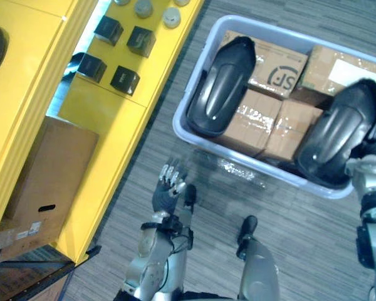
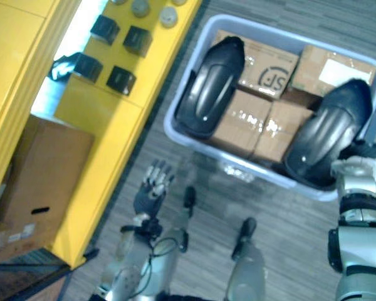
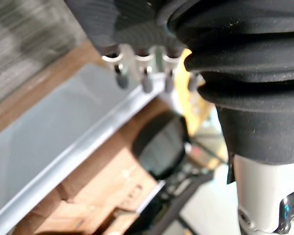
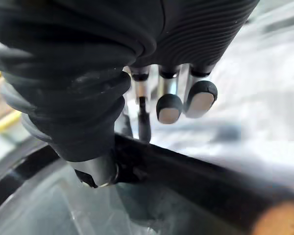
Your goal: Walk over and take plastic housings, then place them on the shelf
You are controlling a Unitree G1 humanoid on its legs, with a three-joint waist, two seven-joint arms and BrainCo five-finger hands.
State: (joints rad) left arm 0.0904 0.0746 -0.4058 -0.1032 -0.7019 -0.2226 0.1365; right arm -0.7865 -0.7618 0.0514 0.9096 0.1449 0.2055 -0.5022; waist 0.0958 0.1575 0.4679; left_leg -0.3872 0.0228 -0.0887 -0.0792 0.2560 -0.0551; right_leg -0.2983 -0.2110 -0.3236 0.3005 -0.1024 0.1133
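The left hand (image 1: 171, 188) hangs open, fingers straight, over the floor just in front of the grey bin (image 1: 269, 170). The right hand (image 4: 169, 107) is at the bin's right end, against a black plastic housing (image 1: 338, 135); whether it grips, I cannot tell. A second housing (image 1: 222, 78) lies in the bin's left end on cardboard boxes (image 1: 254, 119). The yellow shelf (image 1: 122, 94) stands left of the bin.

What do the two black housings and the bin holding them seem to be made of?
Left housing and right housing: likely moulded plastic, glossy, with bright highlights on smooth curves. Bin: probably plastic too, pale grey, duller, with a rounded rim.
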